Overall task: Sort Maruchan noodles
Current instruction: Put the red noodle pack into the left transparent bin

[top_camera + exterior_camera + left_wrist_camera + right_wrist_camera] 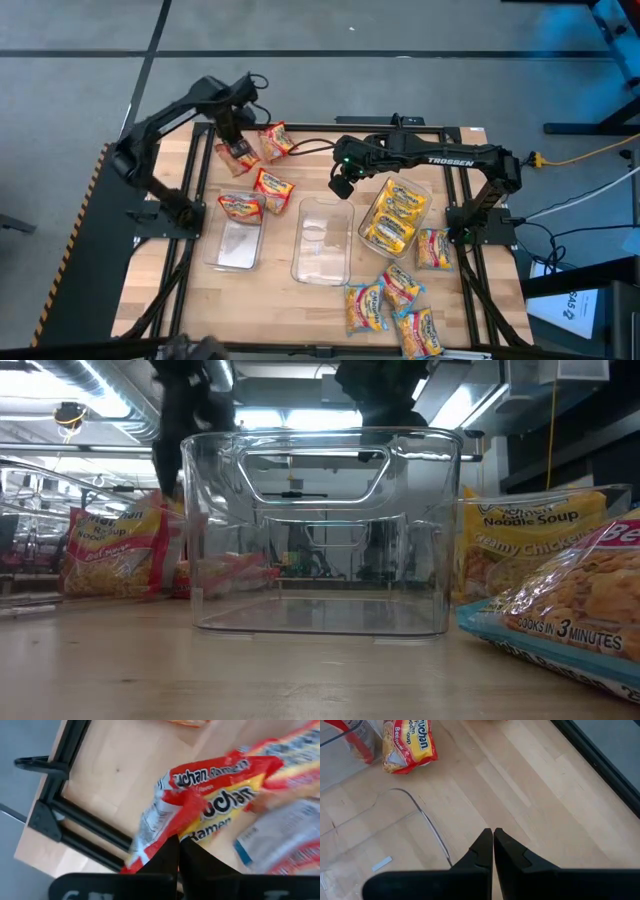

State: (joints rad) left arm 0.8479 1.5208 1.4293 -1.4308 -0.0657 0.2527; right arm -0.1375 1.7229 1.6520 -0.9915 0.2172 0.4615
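Red Maruchan packets lie at the table's far left: one (275, 140) flat on the wood, one (272, 187) beside the left tray, and one (240, 207) inside the left tray at its far end. My left gripper (236, 143) is shut on a further red packet (210, 795) there. Yellow packets (395, 215) fill the right tray, and several more packets (395, 305) lie near the table's near right corner. My right gripper (341, 187) (493, 837) is shut and empty, hovering over the far end of the middle tray (322, 240). My left gripper (177, 847) pinches the red packet between its two fingers at the crinkled red-and-white end (162, 827), coming from above and pointing down. The fingers hide the exact spot. The packet is lifted clear of the table.
Three clear trays stand in a row mid-table: left (232, 250), middle (320, 530) and right (372, 232). A yellow packet (530, 540) and a blue-edged one (570, 610) lie close to the low camera. Black frame rails (190, 190) border the wooden top.
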